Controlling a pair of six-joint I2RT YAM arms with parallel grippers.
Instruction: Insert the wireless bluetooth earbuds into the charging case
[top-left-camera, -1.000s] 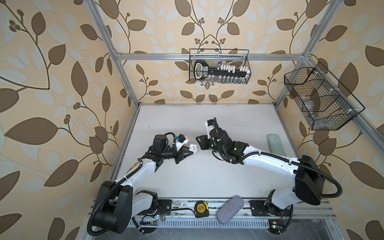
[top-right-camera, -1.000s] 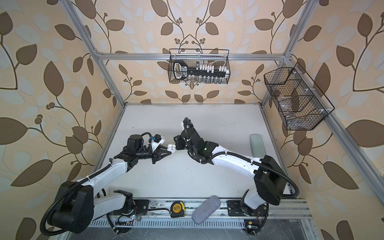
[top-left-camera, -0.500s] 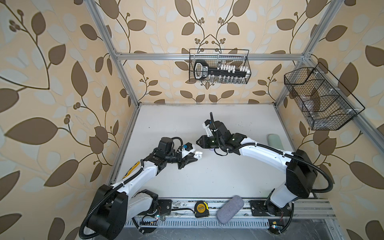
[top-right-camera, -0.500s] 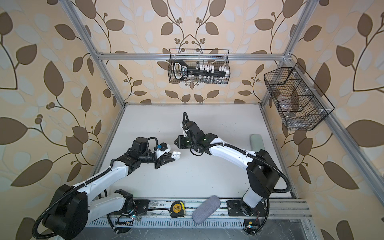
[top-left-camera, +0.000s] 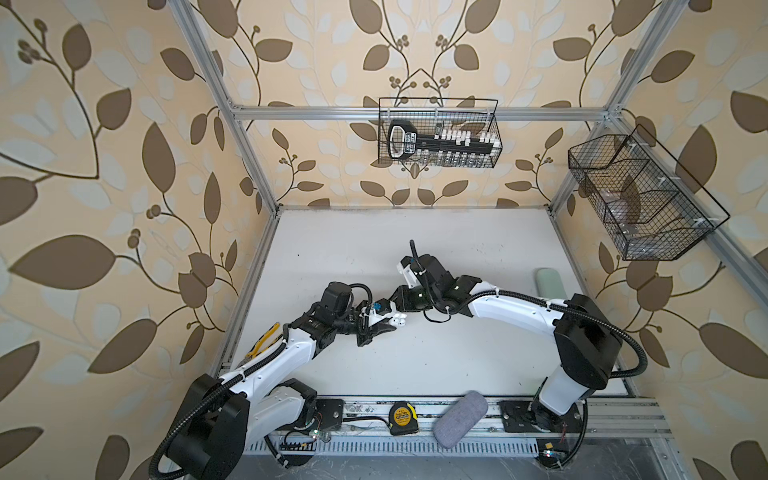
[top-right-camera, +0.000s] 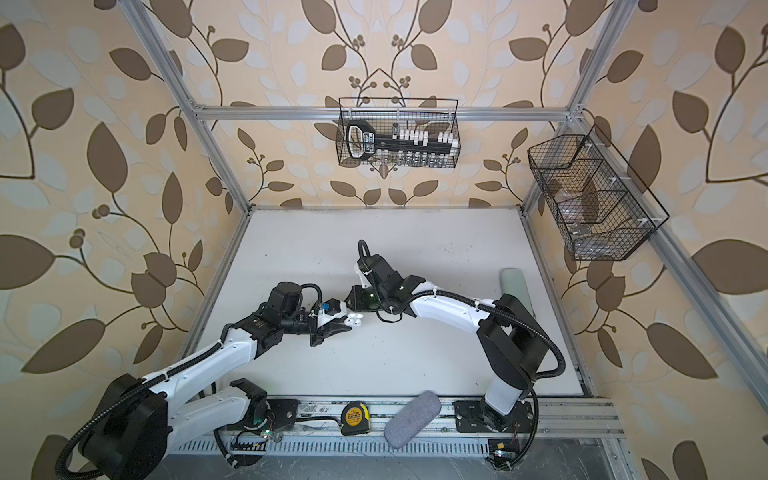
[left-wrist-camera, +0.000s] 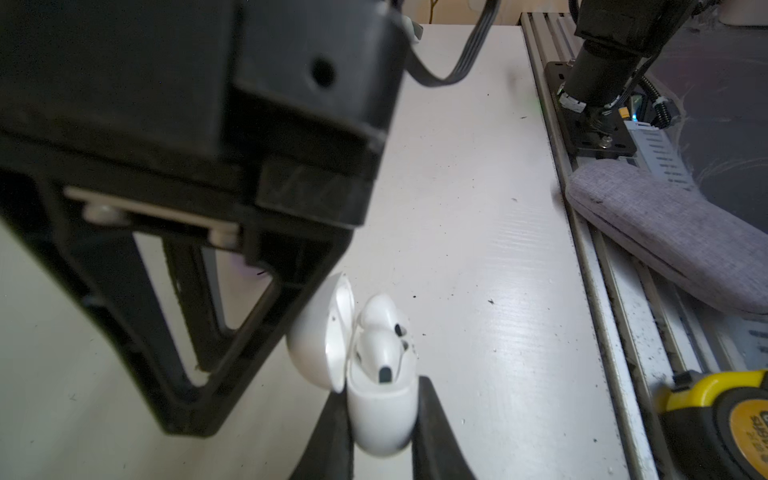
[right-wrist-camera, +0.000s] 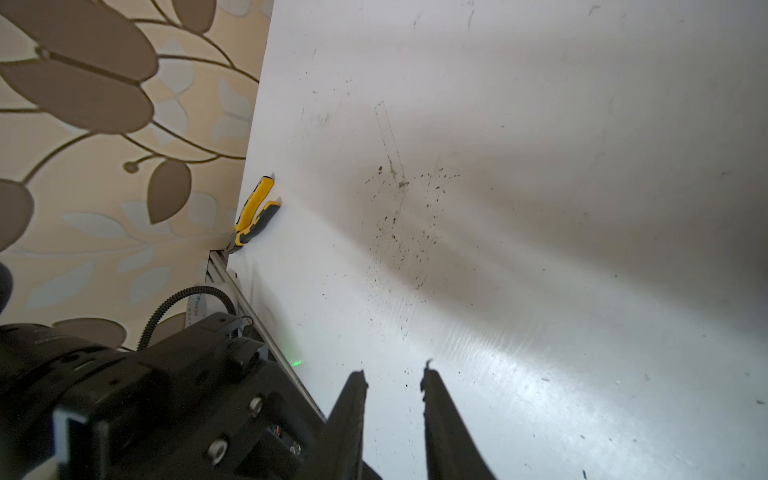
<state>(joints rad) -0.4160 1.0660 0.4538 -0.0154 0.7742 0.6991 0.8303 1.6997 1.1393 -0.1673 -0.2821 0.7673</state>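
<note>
The left gripper (left-wrist-camera: 381, 405) is clamped on the body of a white charging case (left-wrist-camera: 379, 432) near the middle of the white table (top-left-camera: 436, 365). The case's long axis runs in line with the fingers, and its mouth points up, away from the table. Two white earbuds (left-wrist-camera: 384, 332) sit stem-down in the case, heads poking out, with the lid (left-wrist-camera: 318, 332) swung open sideways. The right gripper (right-wrist-camera: 393, 374) is parted and empty, close beside that lid.

Left arm (top-left-camera: 274, 361) and right arm (top-left-camera: 515, 311) stretch inward — left pincer (left-wrist-camera: 380, 399) clamped, right pincer (right-wrist-camera: 392, 374) with jaws slightly apart.
</note>
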